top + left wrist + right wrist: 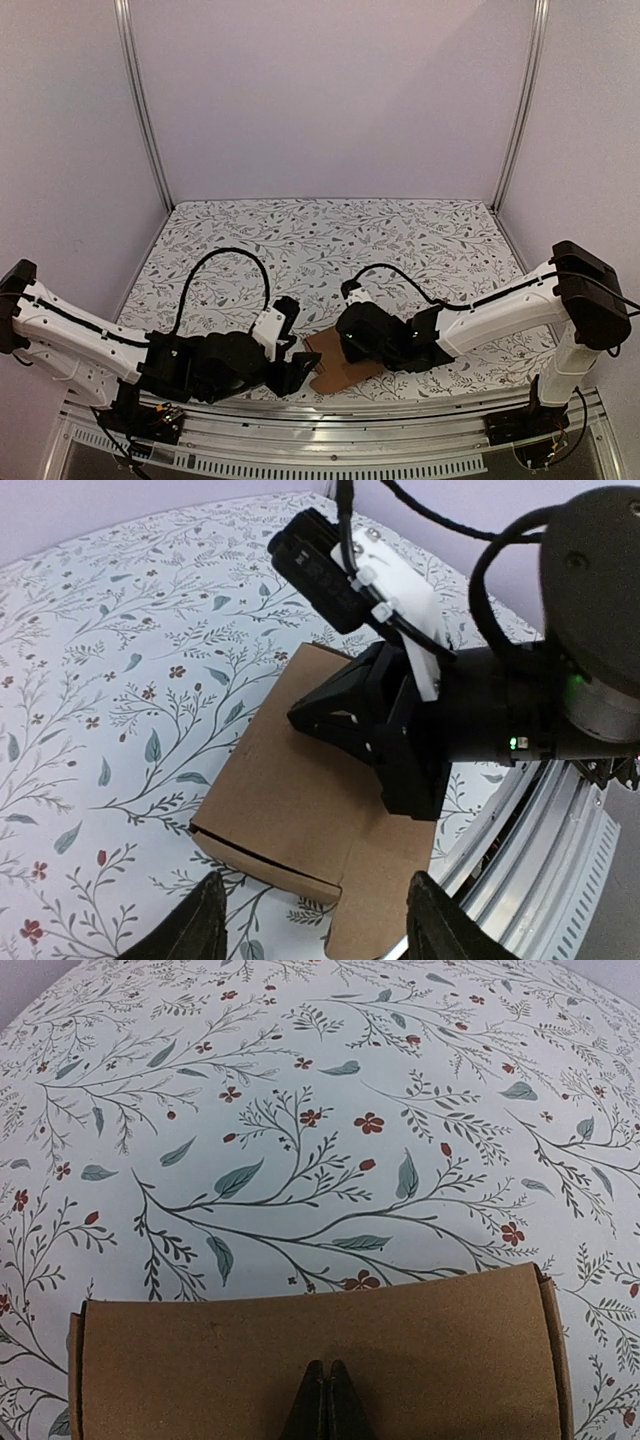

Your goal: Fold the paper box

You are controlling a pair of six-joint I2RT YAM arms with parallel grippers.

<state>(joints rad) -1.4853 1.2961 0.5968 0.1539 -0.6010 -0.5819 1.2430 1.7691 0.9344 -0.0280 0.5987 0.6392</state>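
The paper box [333, 366] is plain brown cardboard, lying low on the floral cloth near the front edge between the two arms. In the left wrist view the box [280, 780] is partly folded, with a slit along its near edge and a loose flap [385, 880] lying flat toward the rail. My right gripper [405, 792] is shut, its tips resting on the box's top panel [250, 1360]; the closed fingertips [326, 1400] show in the right wrist view. My left gripper [320, 930] is open and empty, just short of the box's near edge.
A metal rail [350, 420] runs along the table's front edge, close beside the box flap [545, 850]. White walls and upright posts [145, 110] close in the back and sides. The floral cloth [330, 240] stretches behind the box.
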